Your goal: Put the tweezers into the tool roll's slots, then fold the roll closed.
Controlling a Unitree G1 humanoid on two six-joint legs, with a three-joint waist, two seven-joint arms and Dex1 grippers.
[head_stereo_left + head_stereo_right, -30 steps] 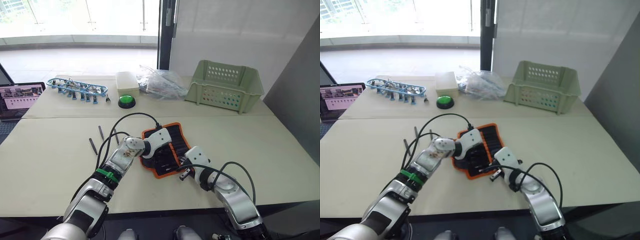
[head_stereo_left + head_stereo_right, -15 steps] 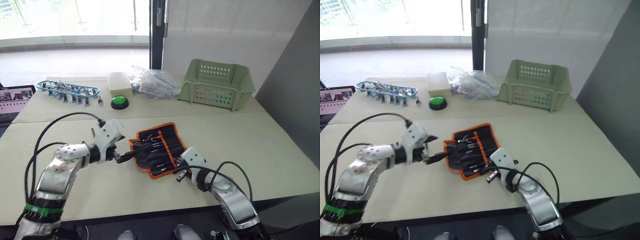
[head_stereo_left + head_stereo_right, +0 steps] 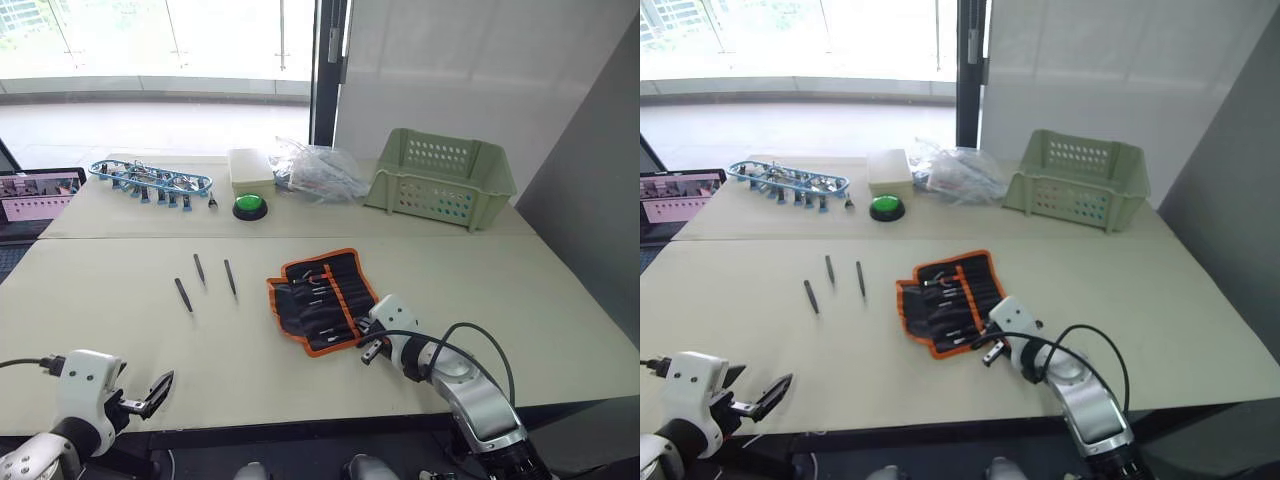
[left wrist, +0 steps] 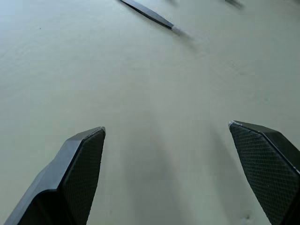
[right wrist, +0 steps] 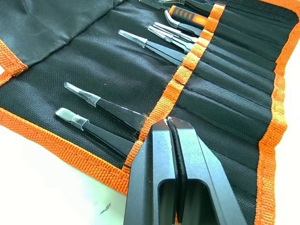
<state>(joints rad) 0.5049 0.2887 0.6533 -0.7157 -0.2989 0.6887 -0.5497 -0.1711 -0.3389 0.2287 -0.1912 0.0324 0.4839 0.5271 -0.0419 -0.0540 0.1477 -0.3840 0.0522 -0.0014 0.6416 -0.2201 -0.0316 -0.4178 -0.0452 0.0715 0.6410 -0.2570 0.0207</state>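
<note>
The open roll (image 3: 320, 300) holds several tweezers in its slots (image 5: 225, 89); three tweezers (image 3: 200, 280) lie left of it. The right gripper (image 5: 169, 123), fingers closed and empty, rests on the roll's edge, and the left gripper (image 3: 155, 390) gapes wide.

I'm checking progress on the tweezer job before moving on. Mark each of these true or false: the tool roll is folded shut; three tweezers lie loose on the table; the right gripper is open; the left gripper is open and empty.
1. The tool roll is folded shut. False: it lies open, slots showing.
2. Three tweezers lie loose on the table. True.
3. The right gripper is open. False: its fingers are pressed together over the roll.
4. The left gripper is open and empty. True.
</note>
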